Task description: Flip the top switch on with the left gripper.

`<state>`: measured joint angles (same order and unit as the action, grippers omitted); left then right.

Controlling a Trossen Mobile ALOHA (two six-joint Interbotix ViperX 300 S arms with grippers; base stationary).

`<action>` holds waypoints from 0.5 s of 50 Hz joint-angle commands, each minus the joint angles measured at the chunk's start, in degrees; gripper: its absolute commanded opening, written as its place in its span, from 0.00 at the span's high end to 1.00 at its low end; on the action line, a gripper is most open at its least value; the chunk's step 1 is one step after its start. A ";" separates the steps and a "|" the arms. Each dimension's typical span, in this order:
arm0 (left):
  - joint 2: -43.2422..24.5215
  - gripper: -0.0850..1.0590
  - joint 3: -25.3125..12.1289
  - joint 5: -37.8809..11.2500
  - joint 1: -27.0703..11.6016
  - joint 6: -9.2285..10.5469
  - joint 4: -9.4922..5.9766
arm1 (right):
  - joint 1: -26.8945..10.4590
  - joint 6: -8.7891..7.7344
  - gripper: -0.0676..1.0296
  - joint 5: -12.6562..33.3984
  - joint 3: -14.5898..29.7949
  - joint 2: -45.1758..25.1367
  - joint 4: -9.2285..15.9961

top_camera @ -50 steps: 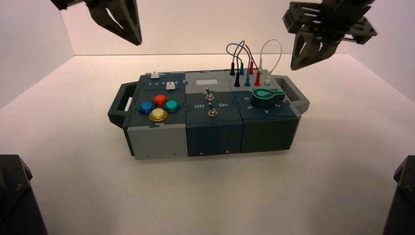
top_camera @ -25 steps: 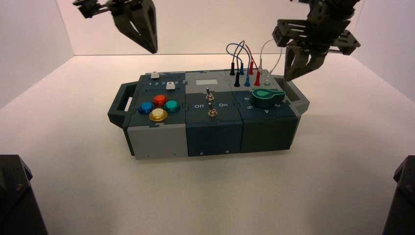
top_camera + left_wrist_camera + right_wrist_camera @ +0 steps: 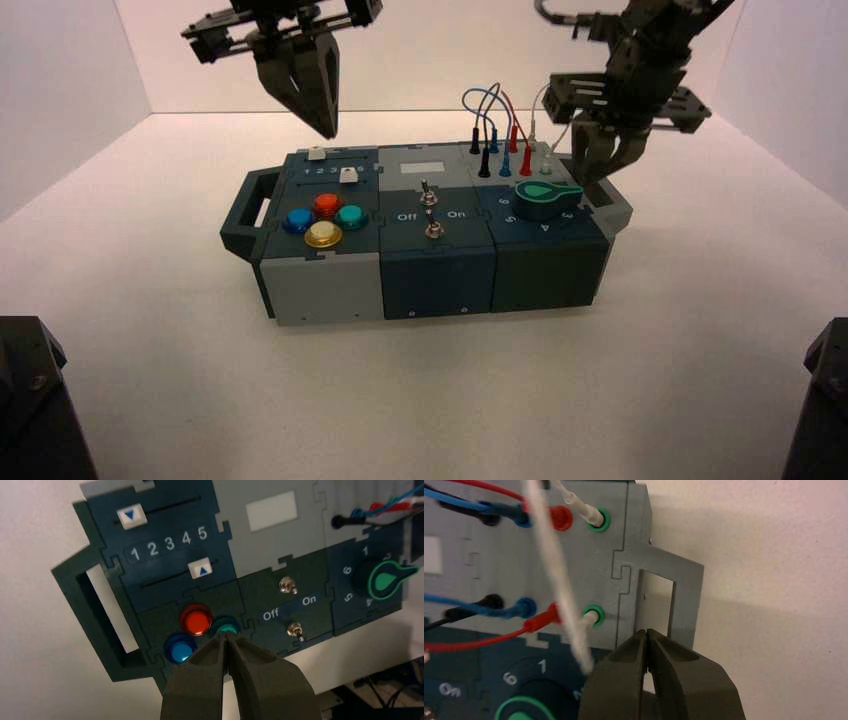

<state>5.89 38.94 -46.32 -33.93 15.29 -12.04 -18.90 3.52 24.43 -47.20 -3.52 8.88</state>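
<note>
The top switch (image 3: 425, 191) is a tiny silver toggle in the box's middle panel, nearer the white display. It also shows in the left wrist view (image 3: 287, 584), above the "Off" and "On" lettering. The twin toggle (image 3: 434, 229) sits nearer the front and also shows in the left wrist view (image 3: 295, 630). My left gripper (image 3: 326, 127) is shut and empty. It hangs in the air above the box's back left, over the sliders, well left of the top switch. In the left wrist view its tips (image 3: 227, 636) line up with the green button (image 3: 226, 628). My right gripper (image 3: 592, 176) is shut and empty, low by the box's right handle (image 3: 684, 597).
The box (image 3: 330, 285) has a left handle (image 3: 243, 215), two white sliders (image 3: 132, 516), red (image 3: 196, 620), blue (image 3: 180, 649), green and yellow (image 3: 323, 235) buttons, a green knob (image 3: 545, 198) and looping wires (image 3: 495, 110). White walls stand close on both sides and behind.
My left gripper has come down and to the right, toward the box's back left. My right gripper has come down and leftward to the right handle.
</note>
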 commanded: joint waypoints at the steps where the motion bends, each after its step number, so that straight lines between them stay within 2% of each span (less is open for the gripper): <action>1: 0.00 0.95 -1.67 -0.18 -1.14 0.44 -0.09 | 0.44 -0.26 0.96 -0.18 1.41 -0.97 -0.62; 13: -2.02 0.95 -1.67 -0.44 -2.90 1.85 -0.18 | 0.97 -0.70 0.96 0.62 2.81 -4.13 -0.62; 25: -3.87 0.95 -2.02 -0.44 -3.96 2.99 -0.18 | 0.97 -1.14 0.96 0.53 2.46 -3.69 -0.70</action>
<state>1.67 38.67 -46.85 -37.35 17.75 -12.13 -18.11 3.52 24.96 -44.12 -6.77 8.70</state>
